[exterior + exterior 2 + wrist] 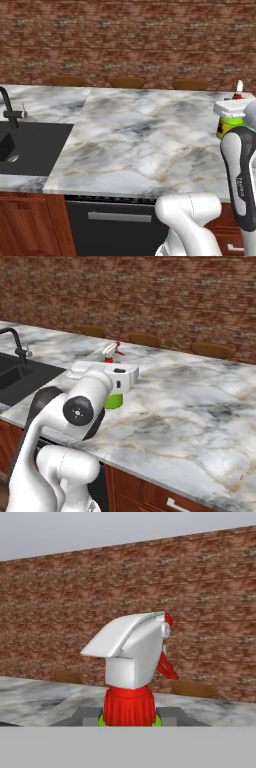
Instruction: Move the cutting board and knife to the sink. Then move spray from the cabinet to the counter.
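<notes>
Green and yellow, the spray [114, 400] stood upright between the fingers of the gripper [129, 719], which were clamped on its body just below the red collar. Its whitish trigger nozzle [131, 650] rose right in front of the hand camera, red tip toward the brick wall [130, 40]. The bottle was low over the marble counter [145, 145]; whether its base touched the surface could not be told. At the counter's left end lay the black sink [30, 148] with its faucet [9, 107]. 3 brown stool tops [127, 82] lined the counter's far edge.
</notes>
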Robot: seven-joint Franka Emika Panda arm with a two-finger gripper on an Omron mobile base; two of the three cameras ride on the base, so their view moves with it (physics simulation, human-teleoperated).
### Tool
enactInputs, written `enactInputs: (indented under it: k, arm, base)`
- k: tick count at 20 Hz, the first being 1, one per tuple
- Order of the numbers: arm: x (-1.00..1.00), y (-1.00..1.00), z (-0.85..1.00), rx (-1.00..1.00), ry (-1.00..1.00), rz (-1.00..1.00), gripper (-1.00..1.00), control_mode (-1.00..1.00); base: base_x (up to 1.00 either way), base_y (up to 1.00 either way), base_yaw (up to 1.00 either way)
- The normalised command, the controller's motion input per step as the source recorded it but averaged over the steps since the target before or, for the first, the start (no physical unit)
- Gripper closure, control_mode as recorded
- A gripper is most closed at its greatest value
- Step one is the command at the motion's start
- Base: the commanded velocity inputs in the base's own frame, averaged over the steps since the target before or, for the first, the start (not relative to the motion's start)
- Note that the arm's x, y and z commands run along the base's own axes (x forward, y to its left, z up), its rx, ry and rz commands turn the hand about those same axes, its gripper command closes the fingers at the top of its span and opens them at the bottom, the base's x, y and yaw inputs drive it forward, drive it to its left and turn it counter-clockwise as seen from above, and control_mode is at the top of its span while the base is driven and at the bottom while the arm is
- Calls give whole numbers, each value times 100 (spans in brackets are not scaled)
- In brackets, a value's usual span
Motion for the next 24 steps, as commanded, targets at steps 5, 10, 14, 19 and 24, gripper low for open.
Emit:
enactInputs:
  k: [5, 10, 14, 19, 24]
  arm:
    - [16, 24, -13, -1, 5, 25, 100, -100]
    - [59, 60, -17, -9, 27, 23, 100, -100]
    - [76, 69, -19, -15, 39, 11, 100, -100]
    - [63, 42, -29, -19, 31, 6, 100, -100]
    - [23, 3, -45, -2, 14, 13, 100, -100]
  base:
    - [0, 0, 0]
    - [0, 0, 0]
    - [0, 0, 0]
    - [0, 0, 0]
    - [0, 0, 0]
